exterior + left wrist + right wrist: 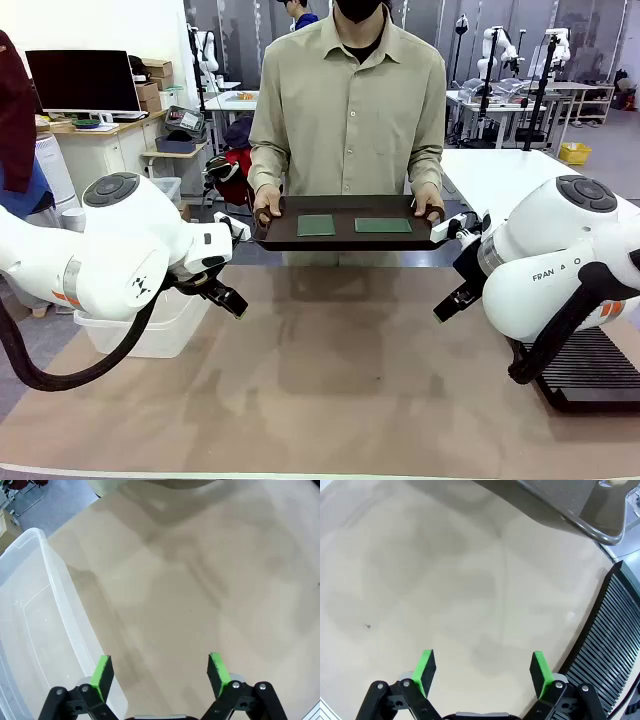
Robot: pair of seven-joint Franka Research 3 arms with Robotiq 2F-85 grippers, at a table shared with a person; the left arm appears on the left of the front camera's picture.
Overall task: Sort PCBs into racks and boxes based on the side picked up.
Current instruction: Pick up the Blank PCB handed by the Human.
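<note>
Left gripper (160, 669) wide open, empty, right gripper (481, 666) likewise | two thin dull-green rectangular boards (316, 225) on person's dark brown tray (345, 211), upper centre | step: likely pre-pick | next: reach forward to a board

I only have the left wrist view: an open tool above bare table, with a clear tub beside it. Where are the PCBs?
Observer: Two PCBs lie flat on a dark tray that a person holds at the far side.
Operator: What's on the robot's right?
Observer: A black slotted rack lies on the table there.
Operator: Anything gripped on that side?
Observer: No, the right tool is open and empty above bare table.
</note>
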